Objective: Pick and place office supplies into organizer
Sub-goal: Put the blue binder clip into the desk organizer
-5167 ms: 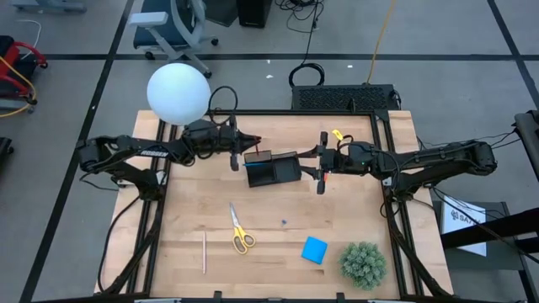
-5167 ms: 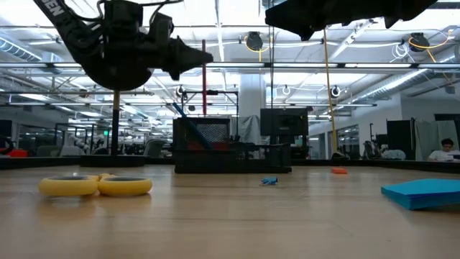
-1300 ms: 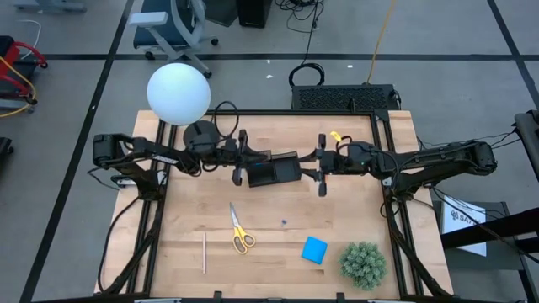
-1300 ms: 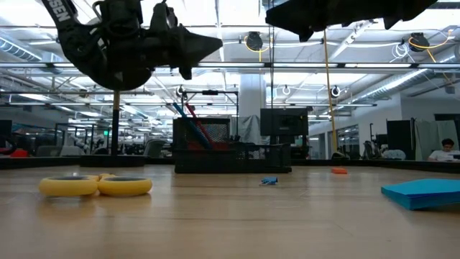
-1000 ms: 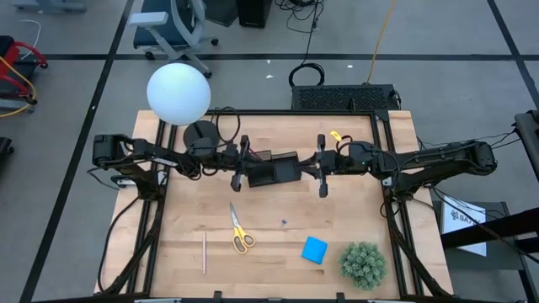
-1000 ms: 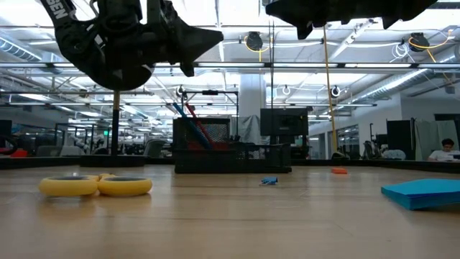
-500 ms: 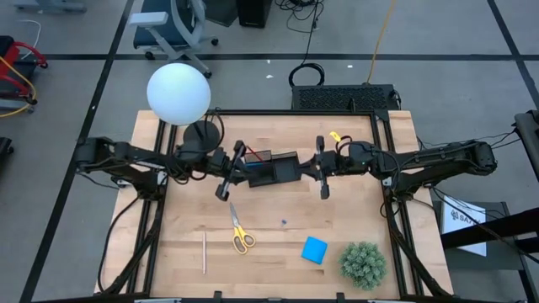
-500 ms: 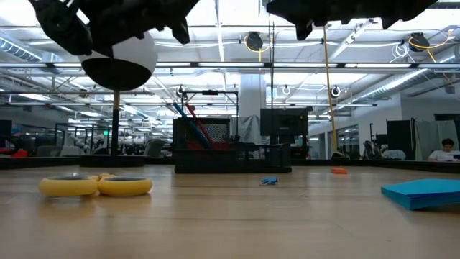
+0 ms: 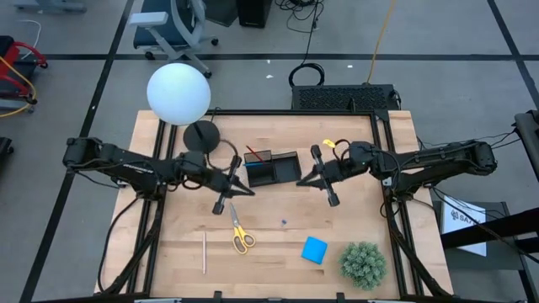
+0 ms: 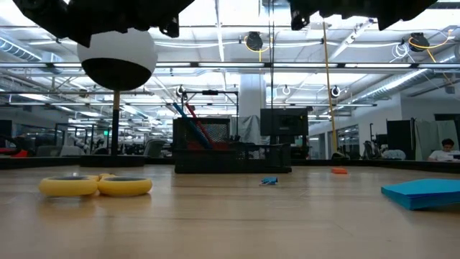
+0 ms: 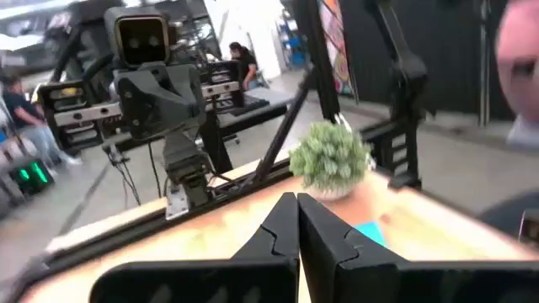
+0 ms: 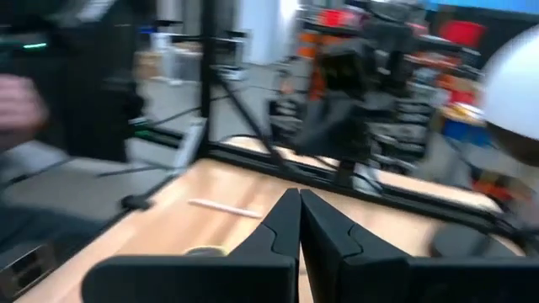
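- tabletop (image 9: 278, 252): pale wood, visible grain
- organizer (image 9: 273, 169): black, with red pen (image 9: 256, 155) and blue pen (image 9: 251, 165) in it
- scissors (image 9: 239, 229): yellow handles, silver blades
- notepad (image 9: 314, 249): bright blue
- pencil (image 9: 204, 252): pale wood
- plant ball (image 9: 363, 263): green, spiky
- lamp globe (image 9: 178, 94): white; lamp base (image 9: 200, 135): black
- both arms: dark
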